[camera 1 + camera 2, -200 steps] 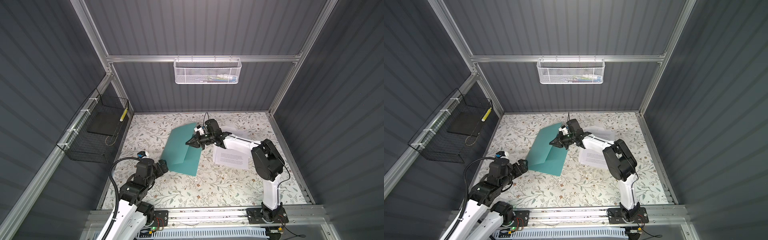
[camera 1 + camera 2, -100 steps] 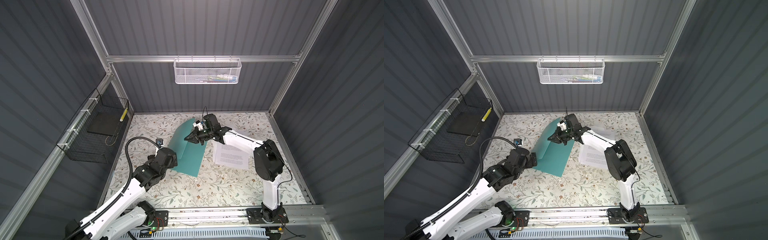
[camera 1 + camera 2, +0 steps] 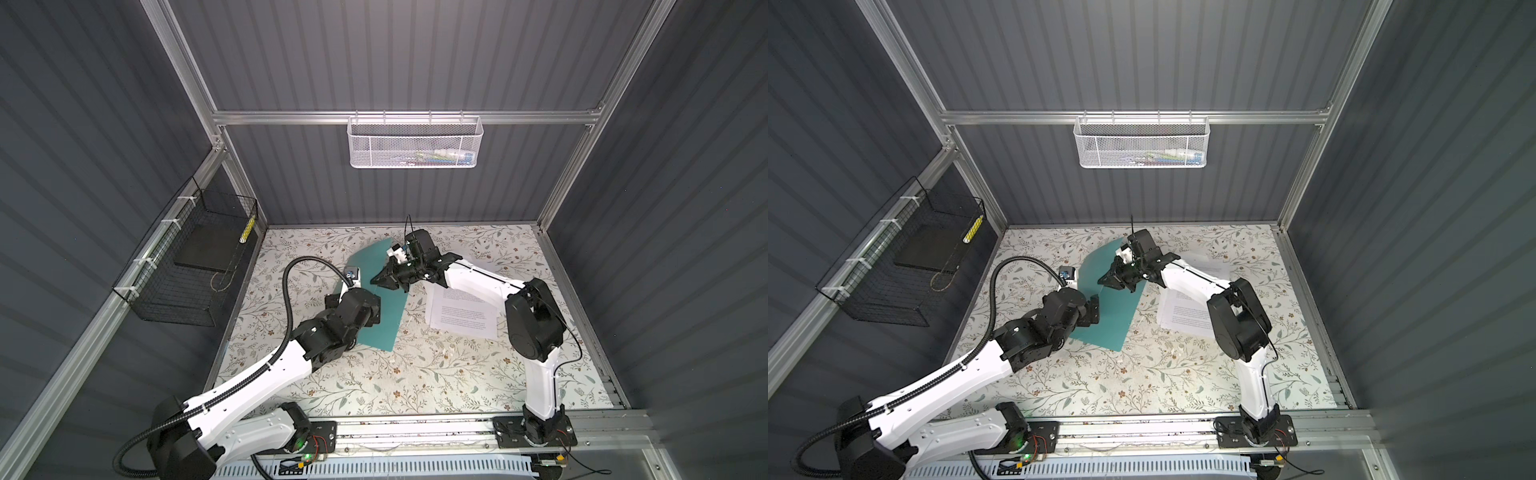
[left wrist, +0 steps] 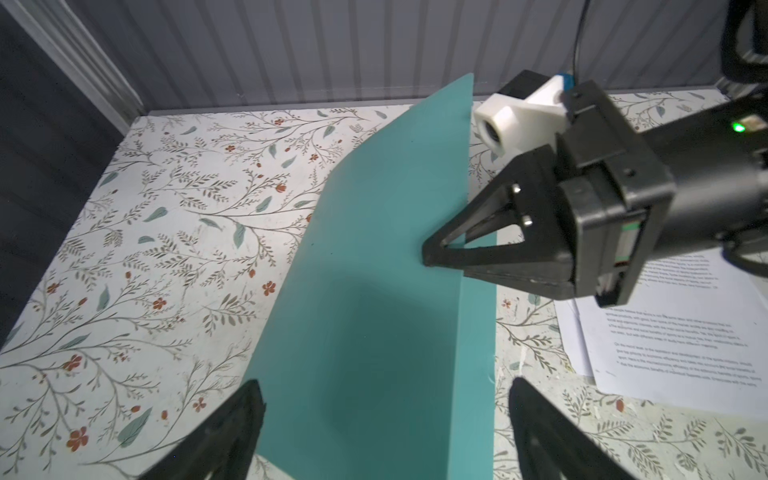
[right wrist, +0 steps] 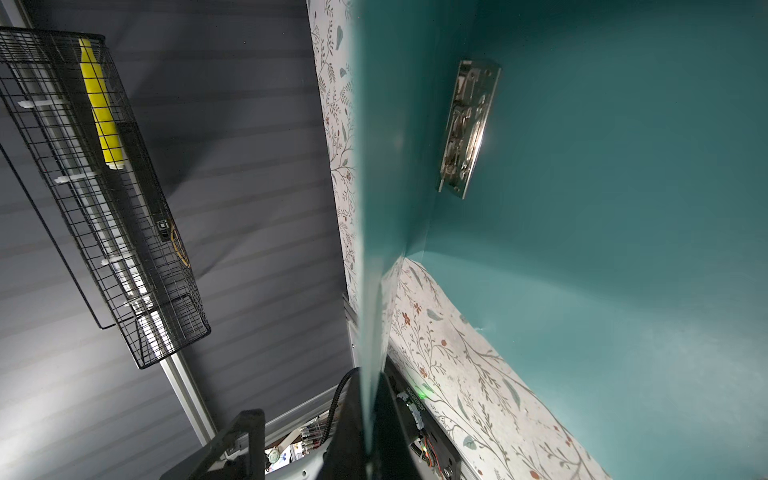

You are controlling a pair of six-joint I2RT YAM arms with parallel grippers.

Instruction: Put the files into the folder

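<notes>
Right end effector (image 3: 377, 282): clenched on the folder (image 3: 388, 328) cover, lifted steeper than before; left end effector (image 4: 382, 386): spread wide, newly arrived at its near edge, middle of the desk (image 3: 374, 386), likely to brace it; files (image 3: 461, 311) waiting toward the right edge.

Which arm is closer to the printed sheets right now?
Right. The right arm passes over the sheets, and the right tool is shut on the folder beside them. The left arm and open left tool are across the folder.
</notes>
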